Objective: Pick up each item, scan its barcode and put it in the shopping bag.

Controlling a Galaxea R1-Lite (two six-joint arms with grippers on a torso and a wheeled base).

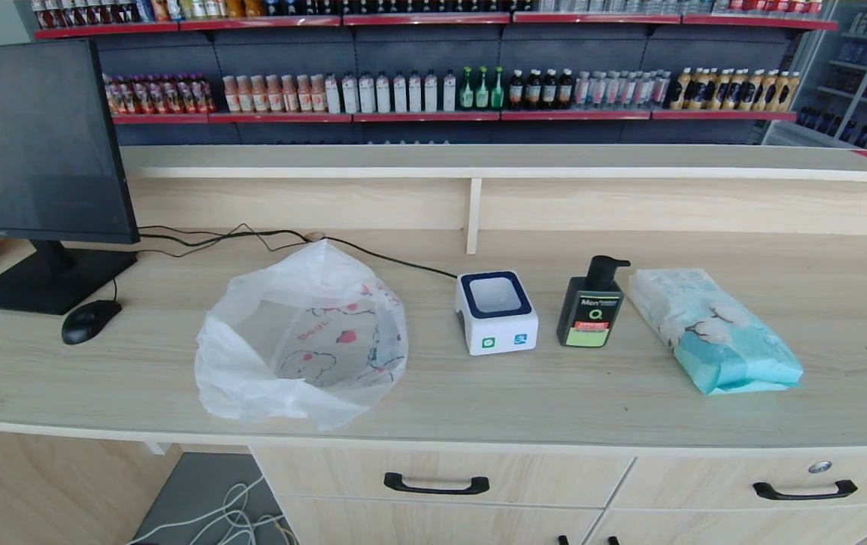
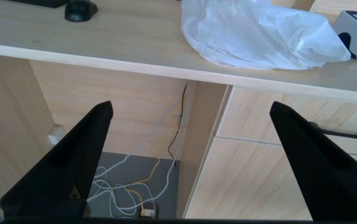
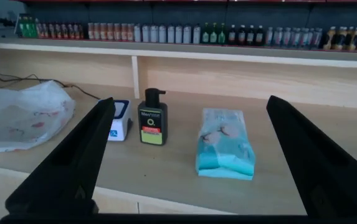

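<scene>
1. Logging the layout from the head view: the shopping bag (image 1: 300, 333) sits on the wooden surface (image 1: 478, 401) with its mouth open upward. It is translucent white with a red and dark print.
2. The scanner (image 1: 495, 312) stands just to the right of the bag. It is a white box with a dark-blue-rimmed window facing up. A black cable (image 1: 388, 259) runs from behind it toward the monitor (image 1: 35, 144) at the far left.
3. The pump bottle (image 1: 592, 306) stands upright just right of the scanner. It is dark, with a black pump head and a green band on the label.
4. The tissue pack (image 1: 713, 329), teal and white, lies flat close to the bottle's right. The two do not touch.
5. A black mouse (image 1: 90, 320) lies left of the bag, beside the monitor's foot.
6. My left end effector (image 2: 190, 168) has its fingers (image 2: 72, 162) spread wide and holds nothing. It hangs low in front of the cabinet, below the surface's front edge.
7. My right end effector (image 3: 187, 162) is likewise spread wide and holds nothing. It faces the bottle and the pack and is well apart from both.
8. Behind the surface are shelves (image 1: 433, 91) of bottled drinks. Below its front edge are drawers with black handles (image 1: 436, 484).
</scene>
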